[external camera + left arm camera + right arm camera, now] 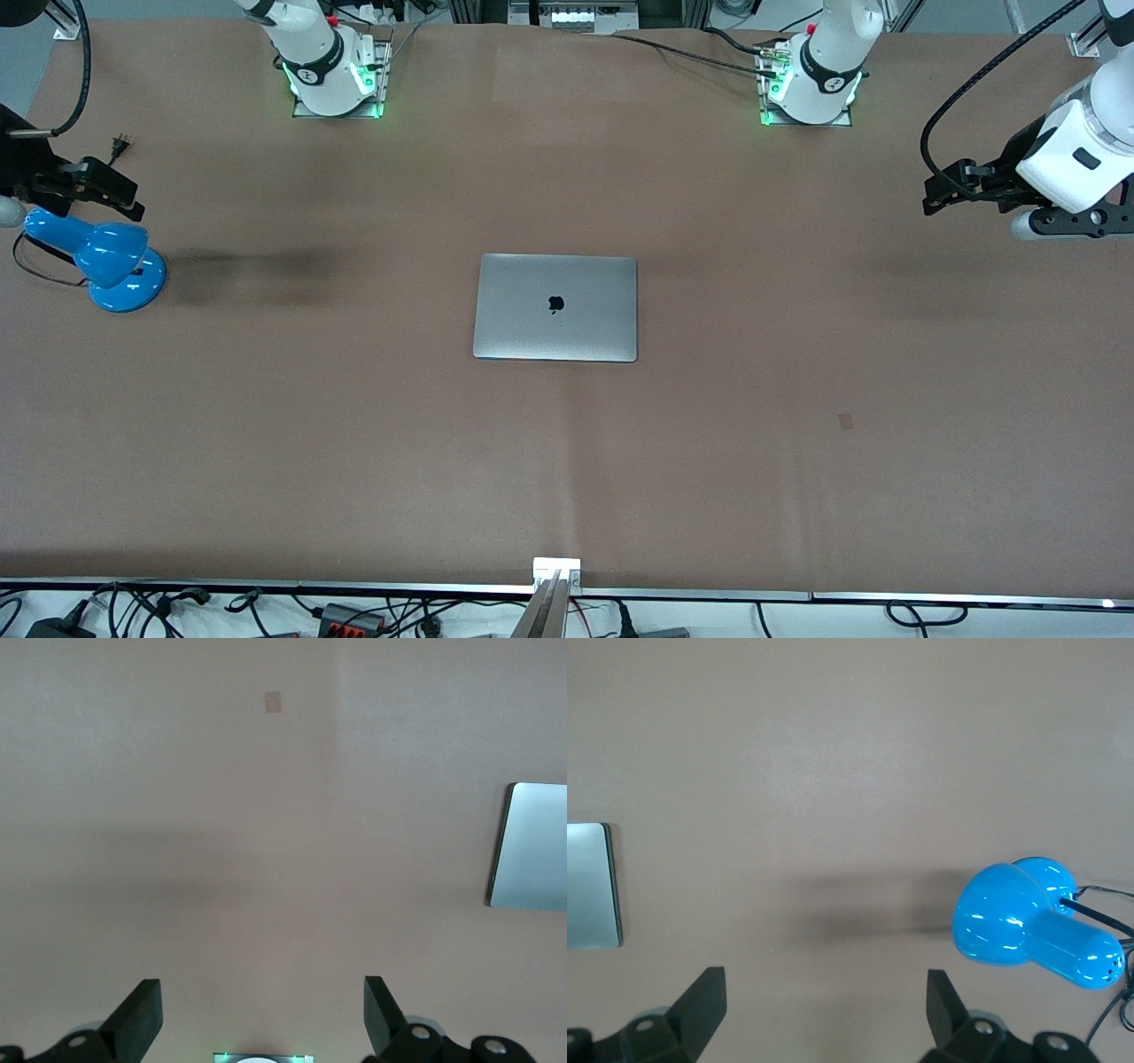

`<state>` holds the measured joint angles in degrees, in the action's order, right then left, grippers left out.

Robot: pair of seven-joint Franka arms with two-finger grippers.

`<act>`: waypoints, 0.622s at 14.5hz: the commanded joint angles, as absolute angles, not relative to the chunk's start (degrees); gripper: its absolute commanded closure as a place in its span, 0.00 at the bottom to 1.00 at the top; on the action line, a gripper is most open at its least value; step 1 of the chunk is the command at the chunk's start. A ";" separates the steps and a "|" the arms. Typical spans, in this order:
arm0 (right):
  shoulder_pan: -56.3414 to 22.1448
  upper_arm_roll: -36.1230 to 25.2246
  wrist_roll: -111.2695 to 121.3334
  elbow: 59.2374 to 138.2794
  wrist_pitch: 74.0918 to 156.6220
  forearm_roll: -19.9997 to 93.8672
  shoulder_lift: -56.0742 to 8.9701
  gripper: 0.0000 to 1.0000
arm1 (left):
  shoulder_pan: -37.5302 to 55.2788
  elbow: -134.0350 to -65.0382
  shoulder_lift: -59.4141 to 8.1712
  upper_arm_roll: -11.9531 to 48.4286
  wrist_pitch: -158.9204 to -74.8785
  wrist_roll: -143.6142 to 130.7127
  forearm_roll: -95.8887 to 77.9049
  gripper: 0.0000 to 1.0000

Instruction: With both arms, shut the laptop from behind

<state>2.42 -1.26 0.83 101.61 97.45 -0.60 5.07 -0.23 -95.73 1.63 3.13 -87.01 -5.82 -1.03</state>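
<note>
Two spread pincers (935, 197) (124, 199) flank flat, closed matte-metal laptop (555, 307).

Laptop (530, 846) cut by both wrist views' edges; keyboard hidden under shut lid.

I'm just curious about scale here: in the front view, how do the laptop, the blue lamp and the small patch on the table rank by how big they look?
1. The laptop, closed flat at mid-table, looks largest.
2. The blue lamp, at the right arm's end, looks clearly smaller.
3. The small patch on the table looks tiniest.
</note>
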 commanded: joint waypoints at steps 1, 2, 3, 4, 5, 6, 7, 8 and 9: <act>3.16 -0.44 1.67 101.78 97.73 -0.79 5.54 0.00 | -0.53 -93.78 0.62 3.43 -85.96 -4.92 -1.14 0.00; 3.51 -0.18 1.67 101.78 97.73 -0.62 5.54 0.00 | -0.53 -93.78 0.62 3.43 -85.96 -4.92 -1.14 0.00; 3.78 0.17 1.67 101.86 98.08 -0.70 5.28 0.00 | -0.53 -93.78 0.62 3.43 -85.96 -4.92 -1.23 0.00; 5.00 1.83 1.67 102.04 98.26 -0.70 5.27 0.00 | -0.53 -93.78 0.62 3.43 -85.96 -5.01 -1.14 0.00; 5.71 2.54 1.67 101.95 98.17 -0.62 5.36 0.00 | -0.53 -93.78 0.62 3.43 -85.96 -5.01 -1.23 0.00; 5.54 2.55 1.67 101.95 97.91 -0.70 5.36 0.00 | -0.53 -93.78 0.53 3.43 -85.96 -5.01 -1.23 0.00; 5.54 2.55 1.67 101.95 97.74 -0.70 5.45 0.00 | -0.53 -93.78 0.53 3.43 -85.96 -4.92 -1.23 0.00; 5.62 2.46 1.67 101.95 97.65 -0.62 5.54 0.00 | -0.53 -93.78 0.53 3.43 -85.96 -5.01 -1.23 0.00; 5.62 2.46 1.93 102.04 97.65 -0.62 5.54 0.00 | -0.53 -93.78 0.53 3.43 -85.96 -5.01 -1.14 0.00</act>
<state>3.92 1.22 0.83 101.62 97.56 -0.60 5.01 -0.23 -95.72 1.62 3.13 -87.01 -5.82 -1.03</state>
